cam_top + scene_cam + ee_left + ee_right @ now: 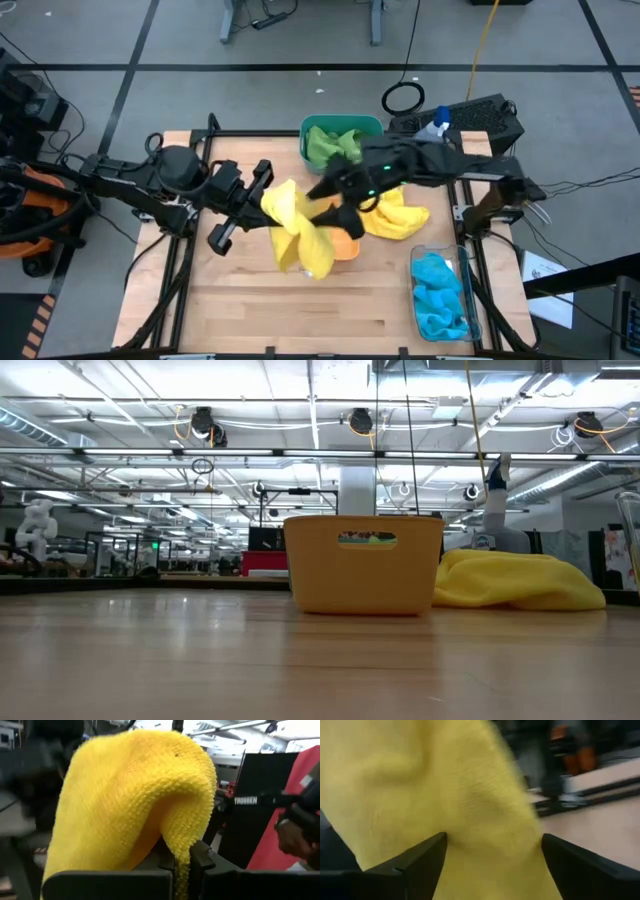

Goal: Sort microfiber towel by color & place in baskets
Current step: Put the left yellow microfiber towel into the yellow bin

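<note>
Above the middle of the table, the left gripper (pixel 268 200) is clenched on a yellow towel (pixel 297 232), its dark fingers (pixel 192 862) pinching a fold of the nubby, bright cloth, which humps up over them and hangs down in a loose drape. The right gripper (pixel 340 213) meets the same towel from the other side; in its wrist view its two fingers (pixel 422 857) stand spread wide with the yellow cloth (pixel 470 810) filling the gap between them, released rather than pinched. The hanging towel covers most of the orange basket (pixel 345 247) beneath it. Just beside that basket, toward the right arm, a second yellow towel (pixel 398 216) lies crumpled on the wood. Farther back, the teal basket (pixel 340 127) holds green towels (pixel 330 145). Near the front right corner, the clear basket (pixel 418 262) holds crumpled blue towels (pixel 440 296). A spray bottle (pixel 434 126) stands behind the right arm.
</note>
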`<action>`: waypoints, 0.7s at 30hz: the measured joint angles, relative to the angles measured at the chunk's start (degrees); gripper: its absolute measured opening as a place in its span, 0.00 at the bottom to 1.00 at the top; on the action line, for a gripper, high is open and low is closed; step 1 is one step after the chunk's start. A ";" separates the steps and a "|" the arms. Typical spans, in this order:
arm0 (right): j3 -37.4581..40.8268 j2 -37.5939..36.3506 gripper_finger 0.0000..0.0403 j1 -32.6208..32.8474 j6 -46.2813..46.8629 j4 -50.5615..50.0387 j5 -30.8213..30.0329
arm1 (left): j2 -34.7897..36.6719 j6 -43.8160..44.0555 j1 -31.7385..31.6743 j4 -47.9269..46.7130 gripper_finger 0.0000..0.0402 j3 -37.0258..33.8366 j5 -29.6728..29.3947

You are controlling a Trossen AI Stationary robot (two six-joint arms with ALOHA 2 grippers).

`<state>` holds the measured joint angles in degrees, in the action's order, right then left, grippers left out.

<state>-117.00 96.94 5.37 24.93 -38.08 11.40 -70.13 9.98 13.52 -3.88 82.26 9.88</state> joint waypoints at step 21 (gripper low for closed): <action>0.03 8.61 0.03 3.41 8.32 23.43 19.81 | -0.02 -3.35 1.29 2.79 0.03 0.00 -1.15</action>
<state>-116.97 105.55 8.78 33.24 -14.66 31.20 -70.15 6.63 14.81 -1.10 82.26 8.73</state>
